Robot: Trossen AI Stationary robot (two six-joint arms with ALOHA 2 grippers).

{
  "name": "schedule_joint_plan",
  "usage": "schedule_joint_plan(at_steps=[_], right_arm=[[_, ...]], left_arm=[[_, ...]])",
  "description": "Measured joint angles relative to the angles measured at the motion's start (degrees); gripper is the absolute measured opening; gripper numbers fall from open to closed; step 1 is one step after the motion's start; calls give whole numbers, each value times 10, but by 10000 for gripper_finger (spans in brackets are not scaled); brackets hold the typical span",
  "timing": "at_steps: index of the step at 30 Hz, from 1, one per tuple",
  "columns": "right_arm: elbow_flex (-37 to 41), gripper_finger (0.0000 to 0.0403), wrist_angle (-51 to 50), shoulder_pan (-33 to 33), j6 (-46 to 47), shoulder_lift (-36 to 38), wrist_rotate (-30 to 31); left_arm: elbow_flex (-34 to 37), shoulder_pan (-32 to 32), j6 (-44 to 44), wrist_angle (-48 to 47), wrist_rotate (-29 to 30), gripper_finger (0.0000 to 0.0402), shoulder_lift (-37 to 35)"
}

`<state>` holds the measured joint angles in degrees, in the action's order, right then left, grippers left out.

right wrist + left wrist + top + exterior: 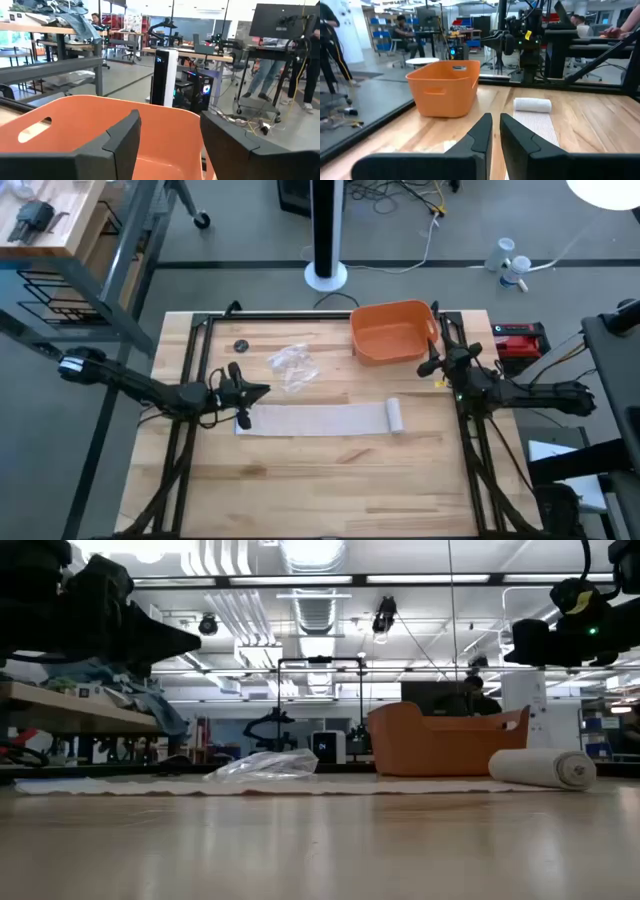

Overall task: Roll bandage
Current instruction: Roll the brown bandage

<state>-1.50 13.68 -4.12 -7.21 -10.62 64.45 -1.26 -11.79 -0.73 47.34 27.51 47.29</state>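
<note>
A: Item one, bandage (320,418)?
B: Off-white strip laid flat, long axis running across the table from left arm to right arm; rolled end (395,415) points toward the right arm's side, roll axis crosswise to the strip.
A: Grippers?
B: Left gripper (243,402) above the strip's flat end, fingers (481,134) nearly closed, a slim gap, nothing held. Right gripper (432,358) beside the orange tub (392,332), jaws half open, nothing held.
A: Surface?
B: Light wooden table (330,480), black-framed; clear plastic wrapper (292,366) behind the strip.
A: Room?
B: Workshop: grey floor, benches, ceiling strip lights, people at desks beyond.
</note>
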Motion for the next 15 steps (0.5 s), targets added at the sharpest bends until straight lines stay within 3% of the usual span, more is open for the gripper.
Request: schedule_joint_plan(at_steps=[4, 10, 15], right_arm=[[0, 199, -11, 0, 9, -5, 0], [0, 199, -103, 2, 91, -24, -4], [0, 199, -86, 2, 78, -35, 0]], left_arm=[[0, 0, -42, -23, 0, 27, 10], [0, 0, -77, -28, 0, 27, 34], [0, 0, -77, -28, 0, 27, 40]])
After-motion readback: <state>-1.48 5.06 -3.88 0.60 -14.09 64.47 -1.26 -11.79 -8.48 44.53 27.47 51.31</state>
